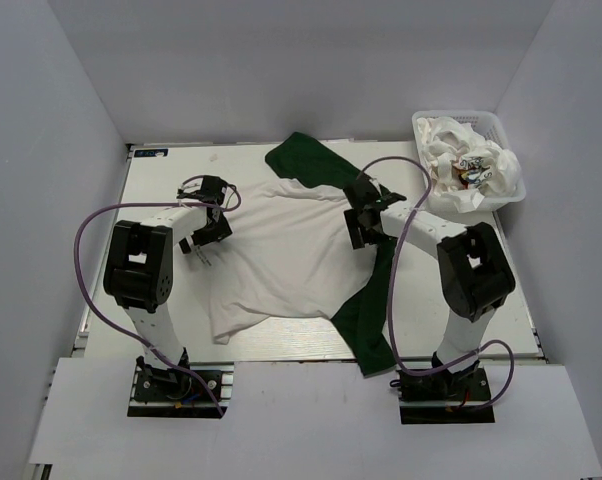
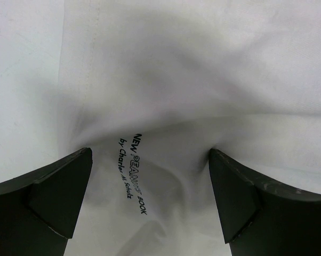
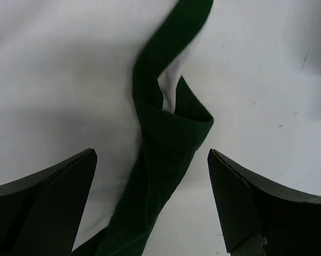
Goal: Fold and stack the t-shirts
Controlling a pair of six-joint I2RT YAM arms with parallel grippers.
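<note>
Both gape apart: left tool (image 2: 150, 154) over t-shirt (image 2: 203, 64) print (image 2: 129, 170) also seen from above, right tool (image 3: 151, 153) over green sleeve (image 3: 160, 133).

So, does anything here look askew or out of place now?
Yes. The shirt lies spread but crooked on the table, and its green edge is twisted and folded over itself, not flat. The other shirts sit crumpled in the basket, heaped above its rim.
</note>
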